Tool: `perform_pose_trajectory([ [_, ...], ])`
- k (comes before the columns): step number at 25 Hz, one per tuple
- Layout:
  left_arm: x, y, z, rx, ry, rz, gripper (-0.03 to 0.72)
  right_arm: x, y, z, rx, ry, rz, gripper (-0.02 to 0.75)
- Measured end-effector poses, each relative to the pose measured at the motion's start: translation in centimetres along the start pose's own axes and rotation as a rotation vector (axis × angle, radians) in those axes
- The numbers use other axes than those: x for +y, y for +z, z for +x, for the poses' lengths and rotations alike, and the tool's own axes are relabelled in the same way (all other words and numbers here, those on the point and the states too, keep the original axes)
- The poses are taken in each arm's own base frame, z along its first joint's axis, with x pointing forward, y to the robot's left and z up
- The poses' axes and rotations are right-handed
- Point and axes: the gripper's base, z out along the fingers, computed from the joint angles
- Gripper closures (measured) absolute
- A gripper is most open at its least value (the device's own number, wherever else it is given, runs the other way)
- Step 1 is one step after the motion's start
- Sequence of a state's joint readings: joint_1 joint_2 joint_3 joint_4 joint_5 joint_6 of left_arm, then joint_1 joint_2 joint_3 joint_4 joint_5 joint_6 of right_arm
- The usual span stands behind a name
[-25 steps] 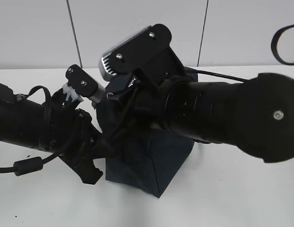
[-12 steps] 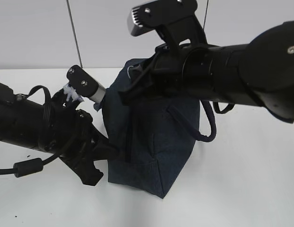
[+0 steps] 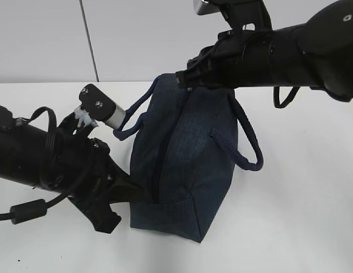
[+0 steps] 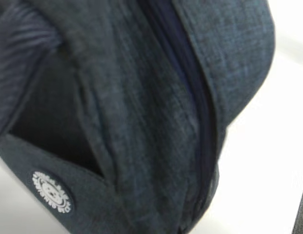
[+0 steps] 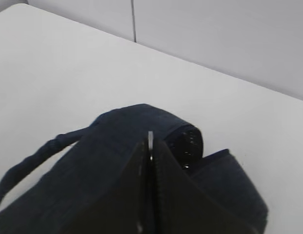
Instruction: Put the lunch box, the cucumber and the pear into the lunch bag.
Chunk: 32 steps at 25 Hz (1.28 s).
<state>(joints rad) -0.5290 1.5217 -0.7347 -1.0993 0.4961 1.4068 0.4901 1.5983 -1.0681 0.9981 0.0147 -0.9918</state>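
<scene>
Right gripper [image 5: 150,146]: I see its fingers pressed together on a thin metal piece at the bag's [image 3: 187,165] top.
Left gripper: against the bag's lower side; I cannot tell its spread.
Table [image 3: 290,227]: white, bag upright on it.
Wall [image 3: 40,40]: pale grey panels.

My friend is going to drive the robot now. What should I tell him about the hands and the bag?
Right gripper: shut on a thin metal piece at the top of the lunch bag, likely the zipper pull.
Left gripper: pressed against the bag's lower left side; whether it is open or shut is unclear.
The bag stands on the white table and its zipper looks closed.
Lunch box, cucumber and pear: none visible, perhaps already inside.
Left: confirm that, then release.
</scene>
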Motion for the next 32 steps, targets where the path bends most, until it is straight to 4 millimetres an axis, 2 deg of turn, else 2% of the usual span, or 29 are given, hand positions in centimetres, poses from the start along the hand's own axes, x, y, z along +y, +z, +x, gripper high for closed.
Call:
perform_pose_trajectory([
  [2, -0.4, -0.5, 0.7, 0.001, -0.002, -0.012, 0.700, -1.0, 0.6, 0.1, 0.013, 0.014, 0.016, 0.732],
  [5, -1.2, -1.6, 1.4, -0.013, 0.001, -0.024, 0.700, -1.3, 1.0, 0.4, 0.037, 0.021, -0.002, 0.732],
  [11, -2.2, -4.1, 0.8, -0.102, -0.002, -0.053, 0.675, -1.0, 1.1, 0.5, 0.057, 0.018, -0.031, 0.732],
  [14, -2.6, -5.2, 0.3, -0.148, -0.007, -0.064, 0.591, -0.9, 1.1, 0.5, 0.064, 0.006, -0.046, 0.732],
  [18, -2.7, -5.7, 0.1, -0.168, -0.049, -0.066, 0.386, -0.6, 1.1, 0.7, 0.083, 0.001, -0.076, 0.732],
  [21, -2.6, -5.7, 0.0, -0.186, -0.079, -0.083, 0.327, -0.6, 1.1, 0.7, 0.083, 0.000, -0.076, 0.732],
  [25, -2.0, -5.8, -0.3, -0.219, -0.124, -0.140, 0.316, -0.6, 1.1, 0.7, 0.084, 0.000, -0.078, 0.732],
  [32, -1.4, -4.9, -0.5, -0.214, -0.184, -0.138, 0.361, -0.6, 1.1, 0.7, 0.086, 0.000, -0.081, 0.732],
])
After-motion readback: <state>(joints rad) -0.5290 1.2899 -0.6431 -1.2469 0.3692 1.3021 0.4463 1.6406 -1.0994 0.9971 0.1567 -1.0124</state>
